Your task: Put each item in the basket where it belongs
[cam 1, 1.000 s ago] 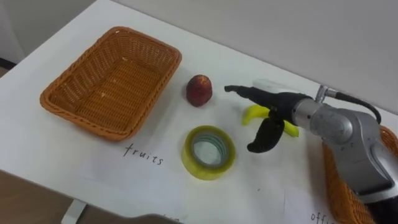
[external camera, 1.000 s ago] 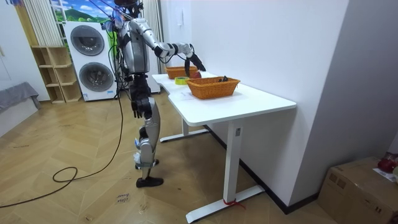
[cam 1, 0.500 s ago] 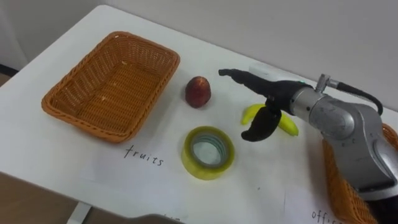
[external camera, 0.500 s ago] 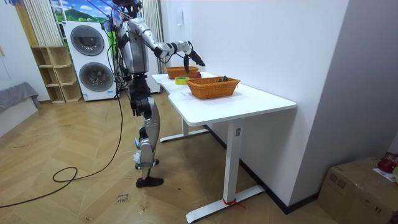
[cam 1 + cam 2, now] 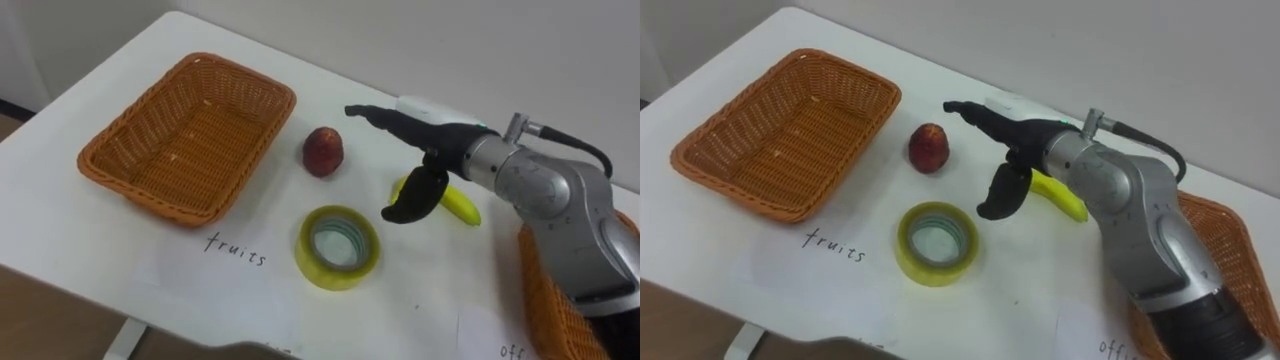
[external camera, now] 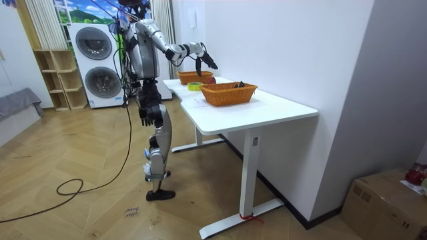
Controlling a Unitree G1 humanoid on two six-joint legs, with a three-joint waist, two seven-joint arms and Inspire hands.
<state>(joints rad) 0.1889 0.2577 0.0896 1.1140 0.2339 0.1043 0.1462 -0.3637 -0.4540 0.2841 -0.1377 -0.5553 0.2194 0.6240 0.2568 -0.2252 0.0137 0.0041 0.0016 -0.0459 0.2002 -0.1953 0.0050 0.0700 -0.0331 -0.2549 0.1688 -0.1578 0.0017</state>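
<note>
Hovering over the banana (image 5: 462, 205), the right hand (image 5: 440, 145) is empty, fingers straight, thumb apart, near the red fruit (image 5: 323, 152).

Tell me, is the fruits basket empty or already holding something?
Empty: the fruits basket shows bare weave inside; the peach and banana lie outside it.

Home laundry room, stacked washing machines (image 6: 97, 67)
</note>
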